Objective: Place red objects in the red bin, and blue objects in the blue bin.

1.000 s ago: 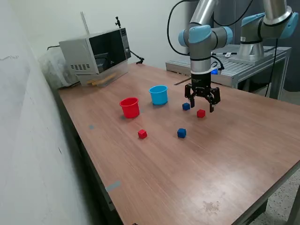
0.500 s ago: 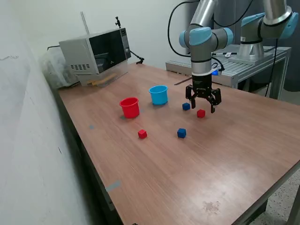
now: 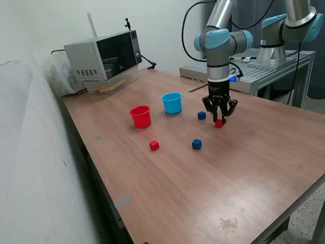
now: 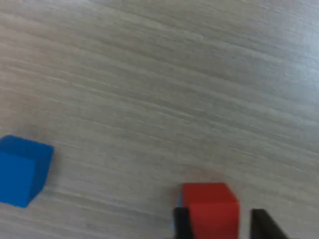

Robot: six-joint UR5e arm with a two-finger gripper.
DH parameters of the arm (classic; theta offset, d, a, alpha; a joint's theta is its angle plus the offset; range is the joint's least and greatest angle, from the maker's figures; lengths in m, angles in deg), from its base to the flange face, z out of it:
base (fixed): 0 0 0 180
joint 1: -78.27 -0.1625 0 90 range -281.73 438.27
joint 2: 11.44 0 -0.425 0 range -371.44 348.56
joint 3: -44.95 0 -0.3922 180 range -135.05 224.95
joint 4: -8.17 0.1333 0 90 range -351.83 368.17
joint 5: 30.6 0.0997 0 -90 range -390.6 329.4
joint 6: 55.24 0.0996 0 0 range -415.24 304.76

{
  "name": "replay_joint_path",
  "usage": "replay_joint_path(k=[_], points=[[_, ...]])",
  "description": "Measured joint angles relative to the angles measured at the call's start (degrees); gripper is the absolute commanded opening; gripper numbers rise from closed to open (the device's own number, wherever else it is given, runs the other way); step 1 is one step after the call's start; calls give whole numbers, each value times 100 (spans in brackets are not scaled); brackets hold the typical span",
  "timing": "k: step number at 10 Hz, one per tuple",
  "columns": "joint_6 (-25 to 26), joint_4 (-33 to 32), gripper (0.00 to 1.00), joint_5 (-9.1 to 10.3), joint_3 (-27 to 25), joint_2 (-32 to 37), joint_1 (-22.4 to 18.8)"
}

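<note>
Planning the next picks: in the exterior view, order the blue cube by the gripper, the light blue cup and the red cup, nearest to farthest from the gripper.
From the gripper:
1. Blue cube, just to its exterior-view left.
2. Light blue cup, farther left.
3. Red cup, farthest left.

Pincer [image 3: 220, 121] now down around red cube [image 3: 218, 123]

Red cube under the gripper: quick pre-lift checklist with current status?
1. Fingers on either side of the red cube: ok, one dark finger on each side in the wrist view.
2. Firm contact on the cube: cannot tell; gripper is narrowed around it.
3. Cube on the table, not lifted: ok.
4. Nearby blue cube apart from the fingers: ok.
5. Red cup upright, open side up: ok.
6. Light blue cup stands apart from the red cup: ok.
</note>
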Motion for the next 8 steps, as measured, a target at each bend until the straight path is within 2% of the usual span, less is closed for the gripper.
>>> replay_joint_path(k=[6, 8], points=[[-9, 2, 0, -15, 16, 40, -5], [-14, 56, 0, -39, 32, 330, 3]])
